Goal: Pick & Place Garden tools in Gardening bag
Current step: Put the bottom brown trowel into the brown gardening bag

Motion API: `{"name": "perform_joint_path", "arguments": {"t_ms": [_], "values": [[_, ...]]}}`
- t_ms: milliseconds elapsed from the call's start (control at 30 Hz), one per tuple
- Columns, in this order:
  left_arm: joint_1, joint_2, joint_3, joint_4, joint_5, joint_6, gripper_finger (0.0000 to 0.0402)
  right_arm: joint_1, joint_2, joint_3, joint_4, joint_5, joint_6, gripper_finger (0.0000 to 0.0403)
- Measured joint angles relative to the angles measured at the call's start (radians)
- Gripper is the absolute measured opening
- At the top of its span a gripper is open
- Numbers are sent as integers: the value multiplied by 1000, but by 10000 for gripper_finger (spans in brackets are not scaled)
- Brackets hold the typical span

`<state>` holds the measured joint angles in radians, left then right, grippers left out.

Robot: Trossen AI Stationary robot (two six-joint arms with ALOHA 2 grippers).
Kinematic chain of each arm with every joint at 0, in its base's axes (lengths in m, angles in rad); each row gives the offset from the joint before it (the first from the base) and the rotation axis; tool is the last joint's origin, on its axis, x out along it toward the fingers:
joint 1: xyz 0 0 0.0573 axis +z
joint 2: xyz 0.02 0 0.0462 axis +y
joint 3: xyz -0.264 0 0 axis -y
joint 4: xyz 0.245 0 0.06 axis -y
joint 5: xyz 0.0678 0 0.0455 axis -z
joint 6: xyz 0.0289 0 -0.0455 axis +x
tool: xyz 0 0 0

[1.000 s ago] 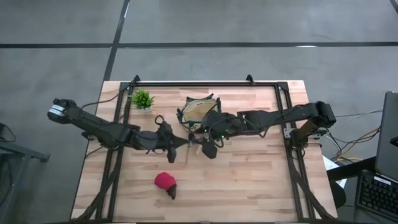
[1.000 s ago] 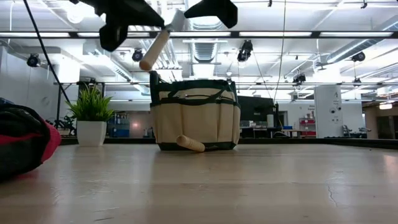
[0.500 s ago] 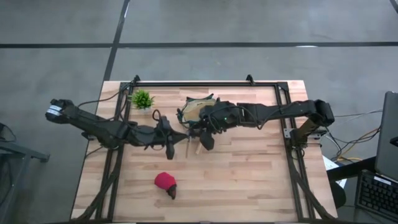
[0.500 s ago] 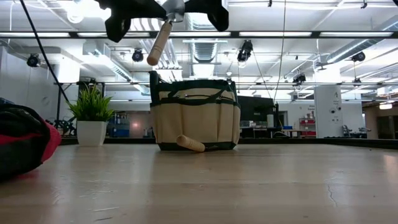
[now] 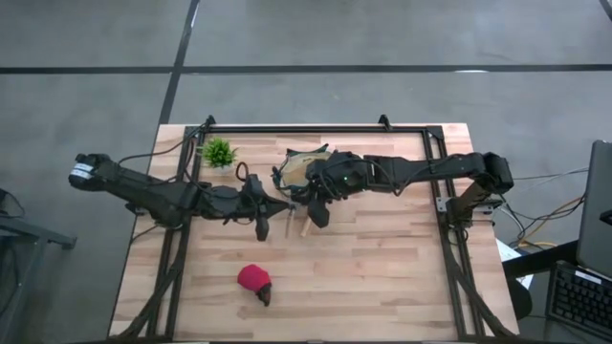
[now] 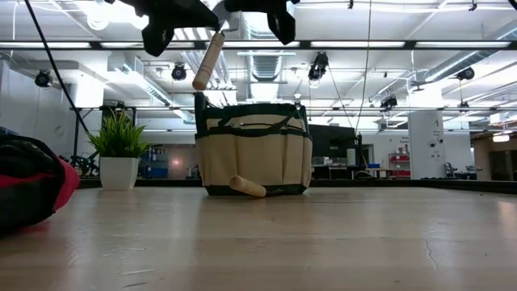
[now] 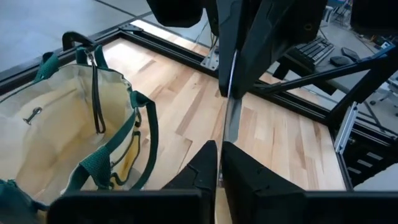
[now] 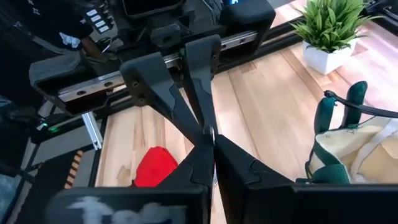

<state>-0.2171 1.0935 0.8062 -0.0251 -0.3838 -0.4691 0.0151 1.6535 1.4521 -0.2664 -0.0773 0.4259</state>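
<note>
A silver trowel with a wooden handle hangs in the air just left of and above the tan gardening bag. My left gripper and my right gripper meet tip to tip there, both shut on the trowel's metal end. A second wooden handle lies on the table against the bag's near side. The red rounded item lies on the table nearer the front edge. The bag stands upright with its mouth open. My left gripper pinches the trowel's thin silver blade between its two fingers, coming level from the table's left. The trowel is lifted clear, and its wooden handle slants down below the fingers. My right gripper pinches the same metal end between its fingertips, coming from the table's right, opposite the left fingers. The blade shows edge-on between the tips.
A small green potted plant stands at the far left of the bag. Black frame rails run along the far edge and both sides of the table. Bare wood lies toward the near and right edges.
My right gripper has moved toward the left gripper and shut on the trowel's metal end. The trowel has stayed in the air, and its wooden handle has tipped to hang steeper than before.
</note>
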Motion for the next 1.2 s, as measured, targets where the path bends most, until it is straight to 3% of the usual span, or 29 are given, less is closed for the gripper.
{"name": "perform_joint_path", "arguments": {"t_ms": [300, 567, 933, 1200], "values": [[19, -2, -1, -27, 10, 5, 32, -15, 0, -1, -56, 8, 3, 8], [20, -45, -7, -90, 6, -5, 32, -15, -8, -1, -183, 179, -64, 8], [24, -61, -9, -136, -7, -37, 32, -18, -23, -1, -173, 390, -223, 8], [24, -61, -9, -135, -7, -37, 32, -19, -29, -1, -165, 428, -273, 8]]}}
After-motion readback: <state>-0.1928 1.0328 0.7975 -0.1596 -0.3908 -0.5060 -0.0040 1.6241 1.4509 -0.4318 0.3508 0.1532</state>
